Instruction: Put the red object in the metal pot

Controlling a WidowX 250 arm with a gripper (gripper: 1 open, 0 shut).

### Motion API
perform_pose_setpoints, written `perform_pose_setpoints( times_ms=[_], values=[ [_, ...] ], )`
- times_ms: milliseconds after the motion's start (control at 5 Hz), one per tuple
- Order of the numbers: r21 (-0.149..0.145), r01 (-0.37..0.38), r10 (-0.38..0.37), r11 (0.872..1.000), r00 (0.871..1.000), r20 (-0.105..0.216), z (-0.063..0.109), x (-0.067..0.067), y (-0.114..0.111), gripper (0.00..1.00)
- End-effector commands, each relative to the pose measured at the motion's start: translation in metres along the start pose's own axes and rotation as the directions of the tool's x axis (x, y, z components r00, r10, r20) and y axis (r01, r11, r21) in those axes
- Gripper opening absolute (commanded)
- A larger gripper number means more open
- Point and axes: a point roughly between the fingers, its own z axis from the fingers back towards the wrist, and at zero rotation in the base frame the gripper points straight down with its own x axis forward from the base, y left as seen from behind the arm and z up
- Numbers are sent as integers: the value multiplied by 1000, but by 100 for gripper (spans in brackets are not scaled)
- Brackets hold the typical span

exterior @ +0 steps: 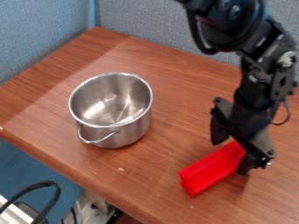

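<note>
Angling pincer (239, 150) down over red block (212, 170)

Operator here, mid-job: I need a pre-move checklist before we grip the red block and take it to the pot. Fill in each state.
1. Gripper open: ok, the fingers stand apart.
2. Red block within the gripper's reach: ok, its far end lies at the fingers.
3. Block squarely between both fingers: cannot tell, the gripper hides that end.
4. Block gripped: not ok, the gripper has not closed on it.
5. Metal pot upright, mouth uncovered: ok, we see straight into it.
6. Pot's wire handle off the opening: ok, it hangs down outside, on the near side.
</note>
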Motion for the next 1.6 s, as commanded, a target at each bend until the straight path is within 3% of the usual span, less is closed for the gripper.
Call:
perform_pose_setpoints(
  times_ms=[0, 200, 400, 600, 800, 1000, 1200, 1400],
  values=[
    [0, 38, -38, 999, 998, 56, 8, -1, 10, 100],
    [-4, 20, -20, 1000, 998, 64, 7, -2, 7, 0],
    [-14, 2, -1, 1000, 998, 55, 8, -4, 3, 0],
    [-36, 13, -12, 999, 999, 36, 21, -4, 3, 0],
    [-65, -33, 33, 997, 999, 2, 46, -14, 7, 0],
    [-69, -100, 99, 993, 995, -6, 81, -19, 20, 0],
    [-47, -108, 109, 993, 994, 5, 109, -17, 49, 0],
    [-55, -146, 146, 988, 989, -10, 126, -12, 80, 0]
  ],
)
